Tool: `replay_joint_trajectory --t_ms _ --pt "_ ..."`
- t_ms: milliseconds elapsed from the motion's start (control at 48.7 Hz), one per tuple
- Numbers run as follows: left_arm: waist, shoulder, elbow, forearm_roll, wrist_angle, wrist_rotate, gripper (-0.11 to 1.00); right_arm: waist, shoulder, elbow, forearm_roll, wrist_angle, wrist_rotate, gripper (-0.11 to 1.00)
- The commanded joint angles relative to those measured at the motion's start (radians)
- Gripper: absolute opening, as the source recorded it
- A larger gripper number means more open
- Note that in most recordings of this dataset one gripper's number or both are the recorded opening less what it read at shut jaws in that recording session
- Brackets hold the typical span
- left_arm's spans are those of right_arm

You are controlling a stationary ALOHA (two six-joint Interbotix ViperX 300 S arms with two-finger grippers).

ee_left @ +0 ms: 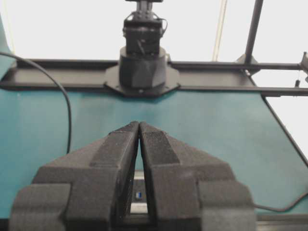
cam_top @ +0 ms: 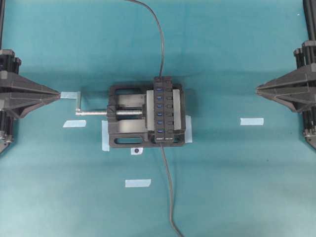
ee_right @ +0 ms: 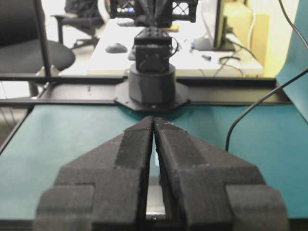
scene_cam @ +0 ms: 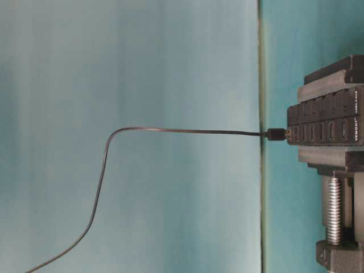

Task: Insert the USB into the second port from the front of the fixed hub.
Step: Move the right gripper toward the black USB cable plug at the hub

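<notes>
Both arms are parked: left gripper [cam_top: 59, 93] and right gripper [cam_top: 257, 89] are pinched together, holding nothing. The fixed hub [cam_top: 165, 109] runs 12-to-6. The USB [cam_top: 159, 77] sits at its 12 o'clock end, roughly 9 o'clock from the slightly nearer right gripper. The second port [cam_top: 160, 131] is toward 6.

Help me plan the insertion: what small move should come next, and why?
Probably open the right end effector and reach toward the USB: it sits shut, far from the fixed hub, where the plug seems seated at the 12 o'clock end.
</notes>
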Motion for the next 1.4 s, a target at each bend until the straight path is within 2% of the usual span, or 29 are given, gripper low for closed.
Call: replay_joint_trajectory --t_ms 0,62,144,267,452,637,801,1007,1151,1377 --pt "0.011 0.014 0.003 0.008 0.006 -0.005 0.13 -0.003 0.008 -0.009 0.008 -0.009 0.002 0.16" --pt "0.011 0.017 -0.005 0.008 0.029 -0.003 0.08 -0.003 0.009 -0.017 0.011 -0.006 0.008 0.18" --pt "0.011 0.025 -0.023 0.008 0.066 0.002 0.00 -0.005 0.009 -0.029 0.011 0.008 0.029 0.06" --pt "0.011 0.037 -0.041 0.008 0.114 0.003 0.00 -0.011 0.008 -0.032 0.012 0.046 0.060 0.00" --pt "0.009 0.054 -0.044 0.008 0.178 0.002 0.00 -0.035 0.041 -0.067 0.011 0.175 0.094 -0.01" --pt "0.009 0.074 -0.064 0.008 0.241 0.002 0.00 -0.077 0.143 -0.153 0.012 0.342 0.098 -0.01" --pt "0.008 0.091 -0.072 0.008 0.249 0.000 0.00 -0.127 0.259 -0.212 0.011 0.448 0.097 -0.01" --pt "0.008 0.129 -0.092 0.008 0.250 0.000 0.00 -0.181 0.390 -0.265 0.000 0.465 0.091 -0.01" --pt "0.008 0.149 -0.100 0.008 0.250 0.000 0.00 -0.199 0.466 -0.296 -0.029 0.471 0.086 -0.01" --pt "0.008 0.146 -0.104 0.008 0.253 0.000 0.00 -0.222 0.607 -0.350 -0.037 0.471 0.048 -0.01"
